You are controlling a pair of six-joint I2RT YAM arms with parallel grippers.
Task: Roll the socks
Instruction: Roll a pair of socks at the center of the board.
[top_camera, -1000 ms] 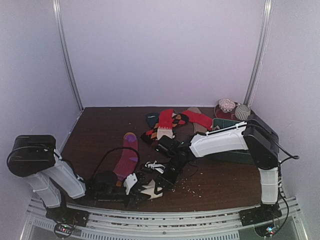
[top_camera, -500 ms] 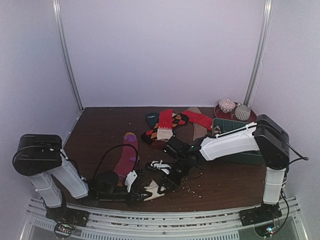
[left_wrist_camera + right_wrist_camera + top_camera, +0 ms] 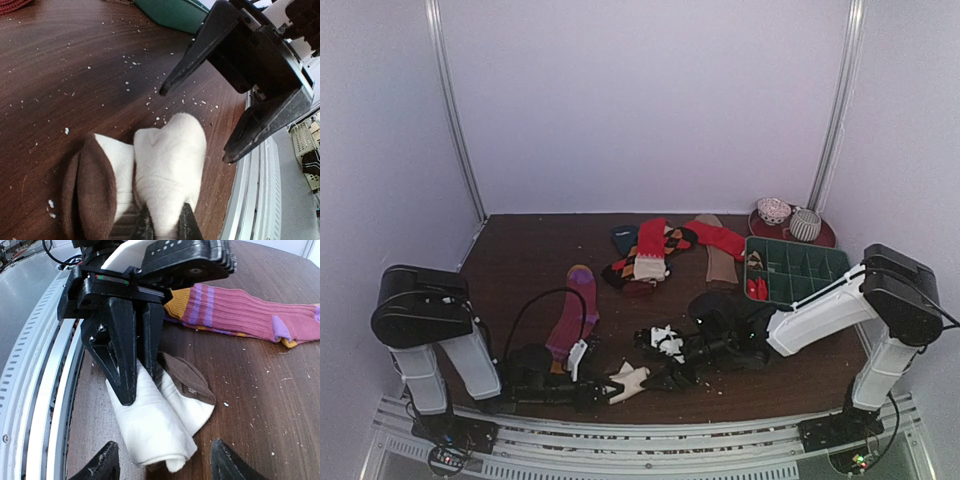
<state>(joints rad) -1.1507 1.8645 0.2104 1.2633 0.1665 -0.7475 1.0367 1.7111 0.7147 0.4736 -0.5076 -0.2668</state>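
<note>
Near edge of dark wooden table (image 3: pixel 520 250): left gripper (image 3: pixel 602 392) lying low, cream-and-brown sock (image 3: pixel 628 380) at its tip, right gripper (image 3: pixel 667 380) just beside, reaching in from the right. Purple-magenta striped sock (image 3: pixel 572 318) flat, behind. Heap of red, argyle and tan socks (image 3: pixel 655 250) mid-table. Green compartment tray (image 3: pixel 798 268) at right; a patterned bowl and a striped cup on red plate (image 3: pixel 826 239) beyond.

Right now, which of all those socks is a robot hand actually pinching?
The cream-and-brown sock at the very front: the left gripper is shut on it. The purple-striped one and the red and argyle pile behind lie untouched.
</note>
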